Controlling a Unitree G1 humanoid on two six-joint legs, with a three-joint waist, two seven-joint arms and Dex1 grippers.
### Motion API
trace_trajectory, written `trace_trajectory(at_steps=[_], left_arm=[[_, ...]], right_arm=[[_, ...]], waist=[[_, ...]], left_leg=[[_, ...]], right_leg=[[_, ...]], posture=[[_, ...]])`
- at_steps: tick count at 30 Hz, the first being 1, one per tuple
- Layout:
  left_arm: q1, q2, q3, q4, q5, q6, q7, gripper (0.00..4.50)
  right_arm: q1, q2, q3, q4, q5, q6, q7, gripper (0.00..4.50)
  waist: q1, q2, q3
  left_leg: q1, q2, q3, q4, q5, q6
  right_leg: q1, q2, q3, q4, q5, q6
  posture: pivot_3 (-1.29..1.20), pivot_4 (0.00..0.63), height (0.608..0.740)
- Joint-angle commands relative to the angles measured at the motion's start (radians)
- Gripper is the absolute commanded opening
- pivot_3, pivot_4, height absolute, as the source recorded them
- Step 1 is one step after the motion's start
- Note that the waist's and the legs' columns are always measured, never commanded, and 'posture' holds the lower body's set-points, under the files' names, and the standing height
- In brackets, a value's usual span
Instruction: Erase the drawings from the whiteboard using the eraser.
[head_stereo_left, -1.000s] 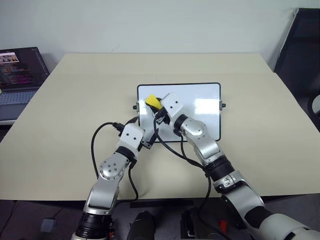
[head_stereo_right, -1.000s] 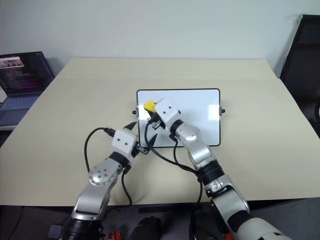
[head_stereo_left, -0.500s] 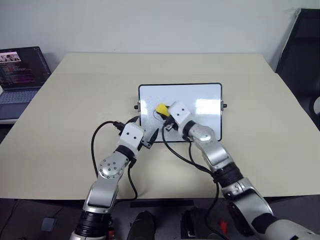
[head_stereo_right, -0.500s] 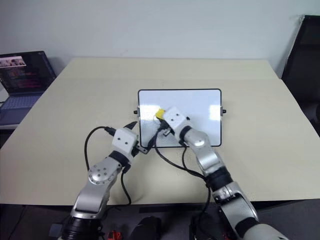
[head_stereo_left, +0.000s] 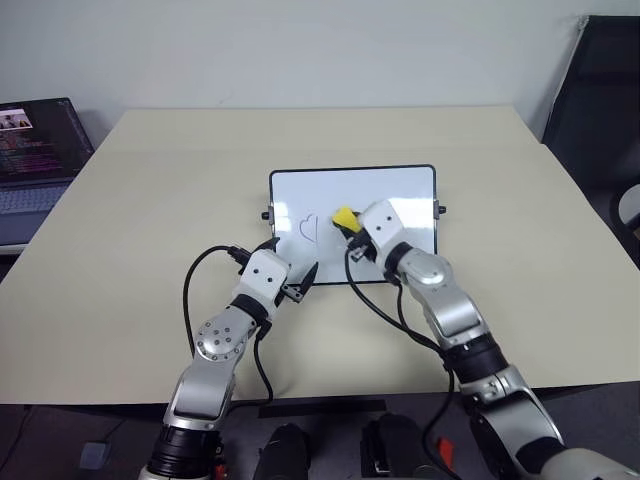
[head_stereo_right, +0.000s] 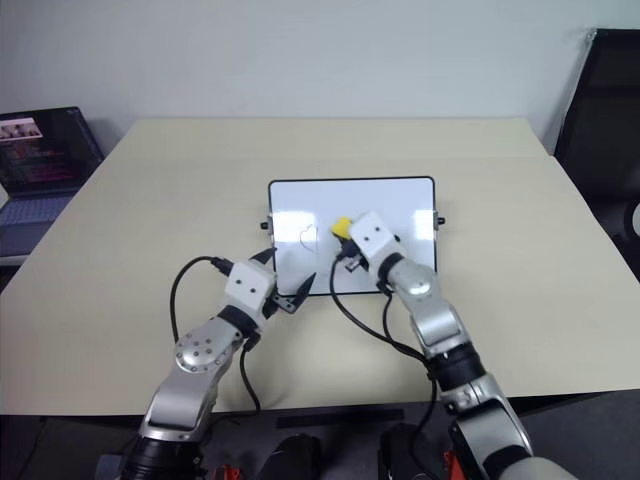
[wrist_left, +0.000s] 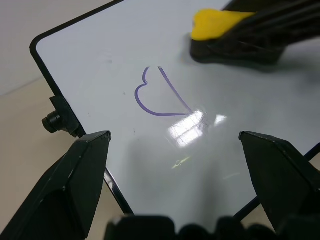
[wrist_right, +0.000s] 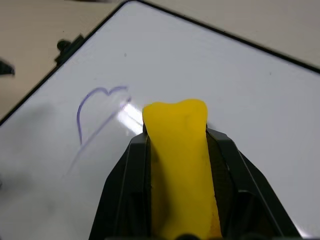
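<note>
Wiping is under way: the right pincer (head_stereo_left: 349, 226) is clamped on the yellow eraser (head_stereo_left: 343, 216), pressed to the whiteboard (head_stereo_left: 400, 185) at frame centre on the tabletop (head_stereo_left: 150, 220). A heart (wrist_left: 160, 95) remains just left (next target, I judge). Left pincer (head_stereo_left: 297, 282) stands apart. No readable writing.

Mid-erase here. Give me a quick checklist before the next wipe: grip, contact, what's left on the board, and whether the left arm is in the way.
1. Right gripper clamped on the eraser: ok.
2. Eraser down on the whiteboard: cannot tell, though it sits very close.
3. Drawings cleared: not ok, a partly wiped heart remains beside the eraser.
4. Left gripper out of the wipe path: ok, jaws open at the board's near edge, short of the heart.
5. Board propped at a tilt on the table: ok.
</note>
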Motion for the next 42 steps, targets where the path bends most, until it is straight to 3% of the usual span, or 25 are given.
trace_trajectory(at_steps=[1, 5, 15, 30, 42], left_arm=[[0.011, -0.009, -0.003, -0.041, -0.019, -0.016, 0.002, 4.50], [0.001, -0.016, -0.009, -0.033, -0.023, -0.018, 0.003, 4.50], [0.001, -0.006, 0.007, -0.041, -0.019, -0.012, 0.009, 4.50], [-0.032, 0.010, 0.011, -0.020, -0.025, -0.012, -0.004, 4.50], [-0.052, -0.009, -0.010, 0.002, -0.023, -0.024, -0.010, 4.50]], right_arm=[[-0.072, 0.033, -0.001, 0.040, -0.004, -0.065, -0.029, 1.18], [-0.157, 0.100, 0.018, 0.145, -0.011, -0.092, -0.054, 1.18], [-0.092, 0.053, 0.156, 0.160, -0.135, -0.028, -0.012, 1.18], [0.109, -0.103, 0.135, -0.069, -0.156, 0.038, 0.054, 1.18], [0.073, -0.121, 0.118, -0.073, -0.130, 0.033, 0.069, 1.18]], waist=[[0.002, 0.000, 0.000], [0.003, 0.000, 0.000], [0.005, 0.000, 0.000], [0.008, 0.000, 0.000], [0.008, 0.000, 0.000]], left_leg=[[0.000, 0.000, 0.000, 0.000, 0.000, 0.000], [-0.002, -0.001, 0.000, 0.000, 0.000, 0.000], [-0.002, -0.001, 0.000, 0.000, 0.000, 0.000], [-0.001, -0.001, -0.001, 0.001, 0.000, 0.000], [0.000, -0.002, -0.001, 0.001, 0.000, 0.000]], right_leg=[[0.000, 0.000, 0.000, -0.001, 0.000, 0.000], [-0.001, -0.001, 0.000, -0.001, 0.000, 0.000], [-0.001, -0.002, 0.000, -0.001, 0.000, 0.000], [0.000, -0.002, -0.001, 0.000, 0.000, 0.000], [0.002, -0.002, -0.001, -0.001, 0.000, 0.000]], posture=[[0.00, 0.150, 0.740], [0.00, 0.150, 0.740], [0.00, 0.150, 0.740], [0.00, 0.150, 0.740], [0.00, 0.150, 0.740]])
